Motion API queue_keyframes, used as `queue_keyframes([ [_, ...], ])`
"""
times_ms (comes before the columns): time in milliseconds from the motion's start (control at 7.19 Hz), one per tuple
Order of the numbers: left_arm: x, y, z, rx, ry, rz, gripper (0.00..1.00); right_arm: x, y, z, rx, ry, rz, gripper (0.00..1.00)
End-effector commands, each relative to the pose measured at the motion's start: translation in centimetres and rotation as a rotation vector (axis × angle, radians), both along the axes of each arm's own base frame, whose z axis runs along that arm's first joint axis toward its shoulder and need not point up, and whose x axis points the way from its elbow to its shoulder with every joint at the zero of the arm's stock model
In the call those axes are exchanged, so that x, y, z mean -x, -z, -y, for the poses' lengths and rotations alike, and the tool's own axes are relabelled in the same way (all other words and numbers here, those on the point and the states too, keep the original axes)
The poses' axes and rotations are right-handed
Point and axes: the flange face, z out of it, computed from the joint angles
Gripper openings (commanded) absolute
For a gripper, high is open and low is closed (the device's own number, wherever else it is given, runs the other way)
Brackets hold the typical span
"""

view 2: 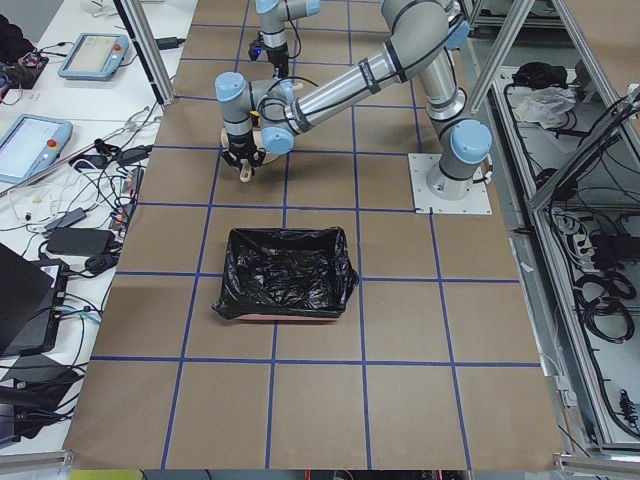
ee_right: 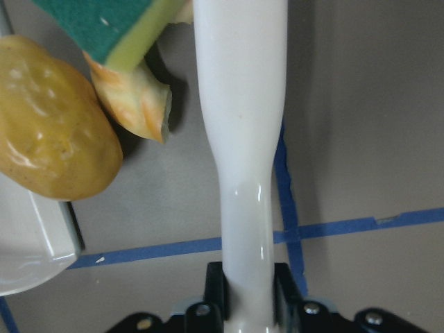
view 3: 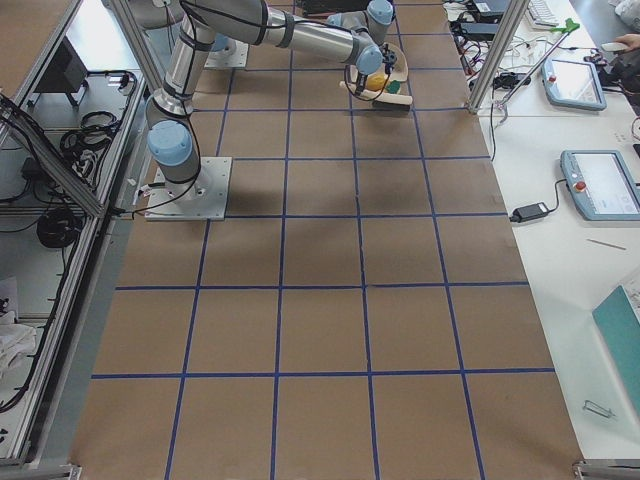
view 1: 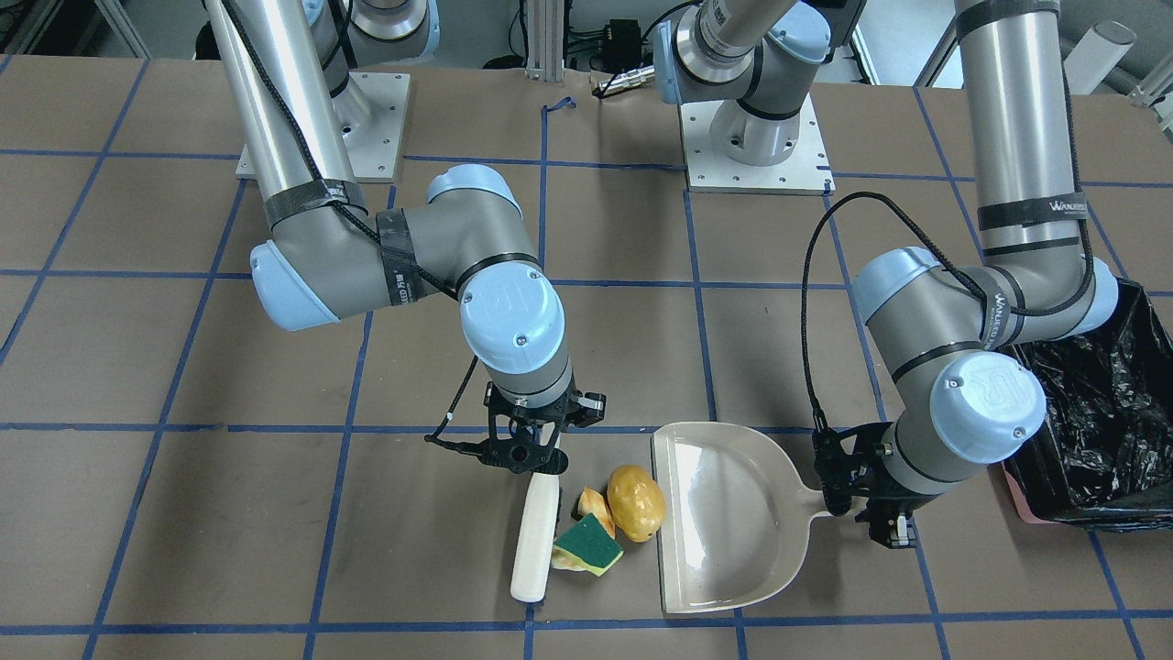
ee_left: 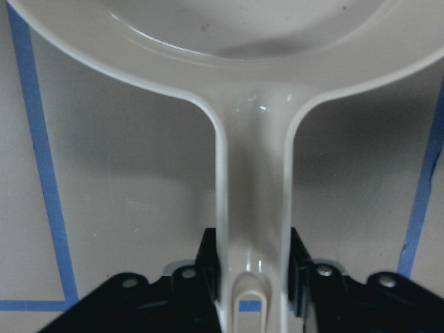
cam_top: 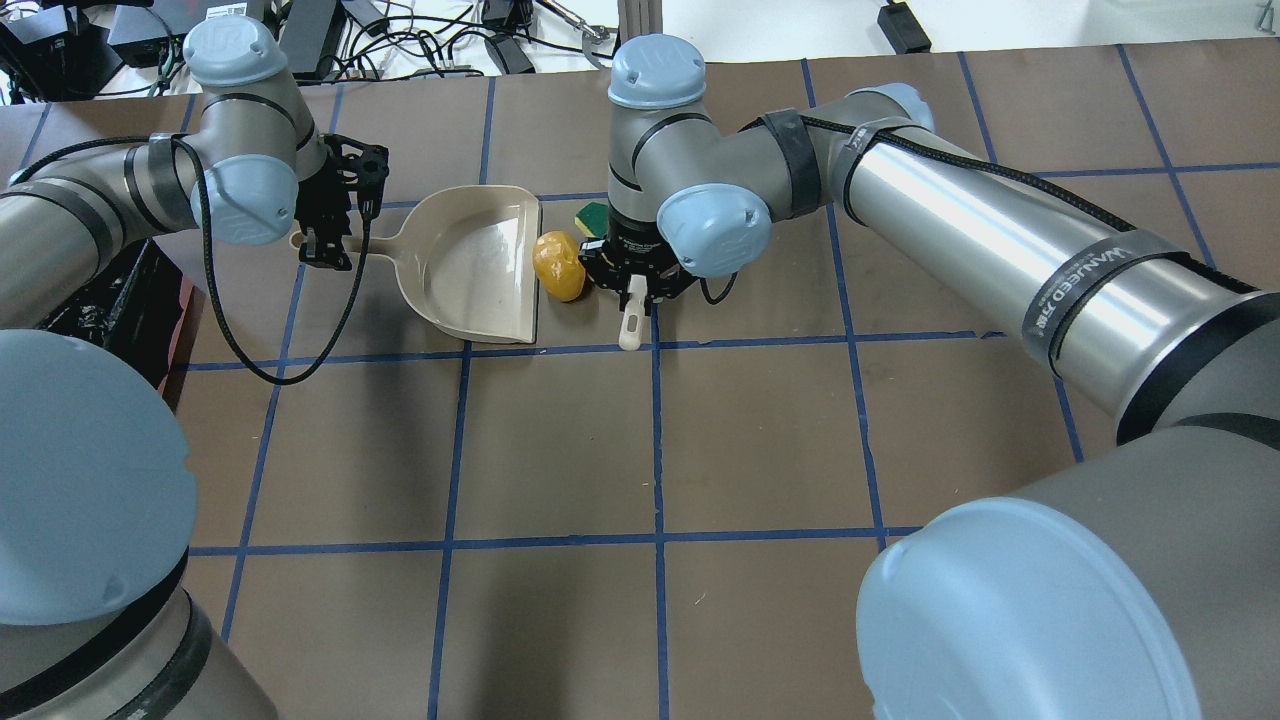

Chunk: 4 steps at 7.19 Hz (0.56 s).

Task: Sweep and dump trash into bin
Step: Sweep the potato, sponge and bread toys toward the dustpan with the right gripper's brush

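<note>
My left gripper [view 1: 836,502] is shut on the handle of the beige dustpan [view 1: 724,522], which is tilted, its handle end held up off the table; the left wrist view shows the jaws clamped on the handle [ee_left: 253,208]. My right gripper [view 1: 541,458] is shut on the beige brush [view 1: 535,541]; its bristles are hidden. The trash lies between brush and dustpan. The yellow-brown potato lump [view 1: 636,502] touches the dustpan's lip. The tan croissant piece [view 1: 594,502] and the green-and-yellow sponge [view 1: 588,543] lie against the brush. The black-lined bin [view 1: 1100,431] stands beyond the left arm.
The brown table [cam_top: 640,440] is marked with a grid of blue tape. The two arm bases [view 1: 756,147] stand on white plates at the robot's edge. The bin also shows in the exterior left view [view 2: 285,272], near that end of the table.
</note>
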Motion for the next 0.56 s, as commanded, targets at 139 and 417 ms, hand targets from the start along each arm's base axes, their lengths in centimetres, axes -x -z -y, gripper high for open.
queue_keyframes([
  [139,1.0,0.0,0.0,0.0,0.01,0.01,0.26,-3.8,-0.2,-2.4,-0.022,0.034,0.033,0.0],
  [417,0.9,0.0,0.0,-0.002,0.012,0.021,0.26,-6.2,-0.4,-3.4,-0.025,0.072,0.091,0.0],
])
